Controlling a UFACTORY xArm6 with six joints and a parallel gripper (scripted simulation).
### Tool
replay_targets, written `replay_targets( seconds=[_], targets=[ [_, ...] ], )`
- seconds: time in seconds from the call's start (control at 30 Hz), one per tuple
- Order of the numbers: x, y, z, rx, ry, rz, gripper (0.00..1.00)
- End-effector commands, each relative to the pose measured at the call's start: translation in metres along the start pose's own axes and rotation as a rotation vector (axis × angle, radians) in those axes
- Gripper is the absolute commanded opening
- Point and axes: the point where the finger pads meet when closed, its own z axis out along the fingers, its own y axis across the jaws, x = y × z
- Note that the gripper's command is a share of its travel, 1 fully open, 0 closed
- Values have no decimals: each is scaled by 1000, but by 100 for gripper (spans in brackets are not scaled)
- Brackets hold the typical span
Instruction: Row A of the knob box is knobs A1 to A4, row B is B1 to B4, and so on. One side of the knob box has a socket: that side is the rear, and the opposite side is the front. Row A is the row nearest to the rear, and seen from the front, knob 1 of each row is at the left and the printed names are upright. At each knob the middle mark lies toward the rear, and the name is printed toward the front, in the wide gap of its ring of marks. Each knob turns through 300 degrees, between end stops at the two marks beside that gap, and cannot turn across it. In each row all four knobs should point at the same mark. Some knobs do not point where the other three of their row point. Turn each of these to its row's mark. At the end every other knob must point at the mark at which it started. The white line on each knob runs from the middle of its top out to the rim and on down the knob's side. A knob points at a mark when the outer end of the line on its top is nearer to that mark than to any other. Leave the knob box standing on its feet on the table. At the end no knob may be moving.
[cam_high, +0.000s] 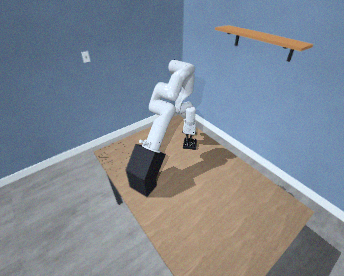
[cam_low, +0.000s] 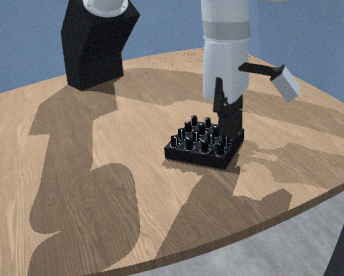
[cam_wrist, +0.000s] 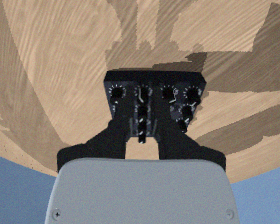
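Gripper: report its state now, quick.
Gripper: jaws part-way apart, down among the knobs of the knob box; whether they grip one cannot be told.

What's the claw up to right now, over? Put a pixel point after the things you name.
Grey-and-black gripper (cam_low: 229, 137) (cam_wrist: 142, 96) low over black knobbed box (cam_low: 197, 156) (cam_wrist: 155, 76). Box flat on wooden table (cam_high: 210, 200) (cam_low: 150, 200) (cam_wrist: 60, 75). Fingers hide some knobs.
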Motion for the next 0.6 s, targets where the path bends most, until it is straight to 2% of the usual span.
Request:
replay_targets(
  seconds=[0.0, 0.07, 0.1, 0.57],
  targets=[
    [1, 0, 0, -1, 2, 0, 19],
    [1, 0, 0, -1, 2, 0, 19],
    [1, 0, 0, -1, 2, 0, 8],
    [1, 0, 0, -1, 2, 0, 8]
  ],
)
